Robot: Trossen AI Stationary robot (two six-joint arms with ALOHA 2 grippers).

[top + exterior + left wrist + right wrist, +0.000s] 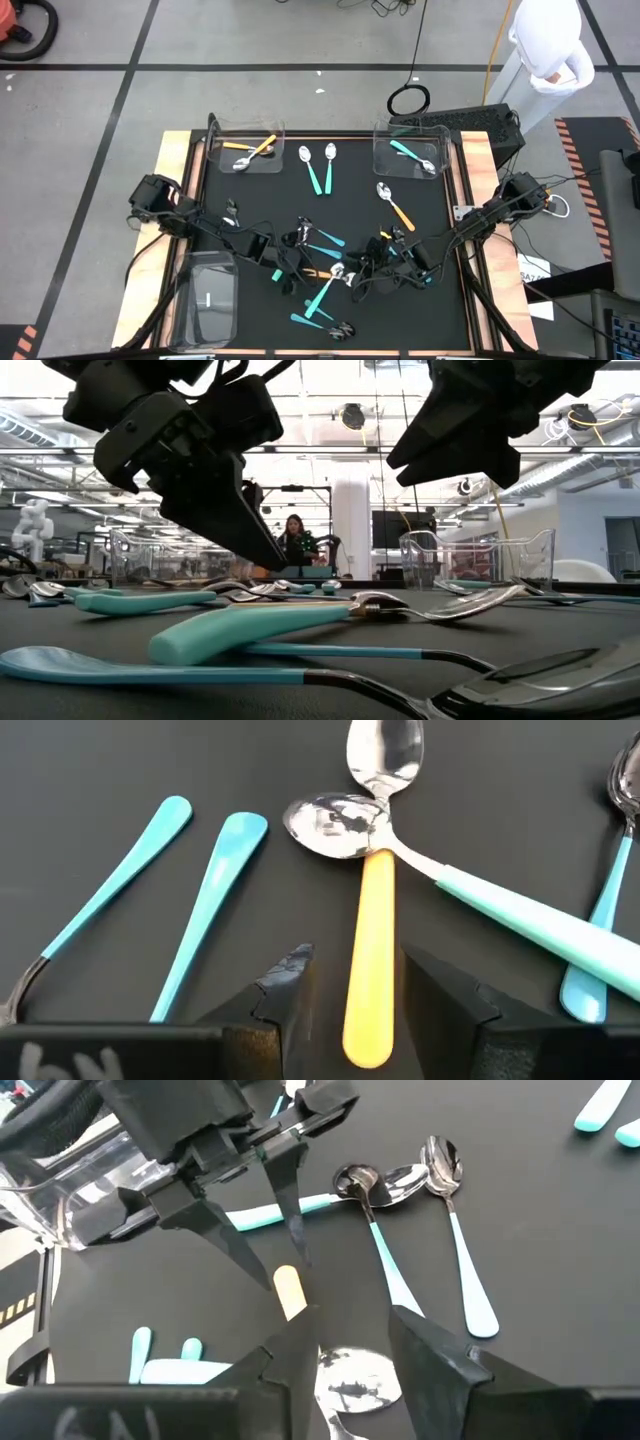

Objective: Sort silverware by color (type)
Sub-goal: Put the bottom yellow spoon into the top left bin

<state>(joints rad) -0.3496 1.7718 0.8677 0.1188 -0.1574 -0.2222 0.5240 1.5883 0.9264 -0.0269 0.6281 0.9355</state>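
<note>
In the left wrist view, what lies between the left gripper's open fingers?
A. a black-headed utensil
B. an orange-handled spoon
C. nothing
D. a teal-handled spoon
B: the left gripper has its fingers open on either side of the handle of the orange-handled spoon, whose silver bowl lies by a second silver spoon bowl.

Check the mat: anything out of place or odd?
One oddity: both grippers converge at one orange-handled spoon. The left gripper straddles its handle, open; the right gripper is open over the bowl of a teal-handled spoon that lies crossed against the orange-handled spoon's neck.
</note>
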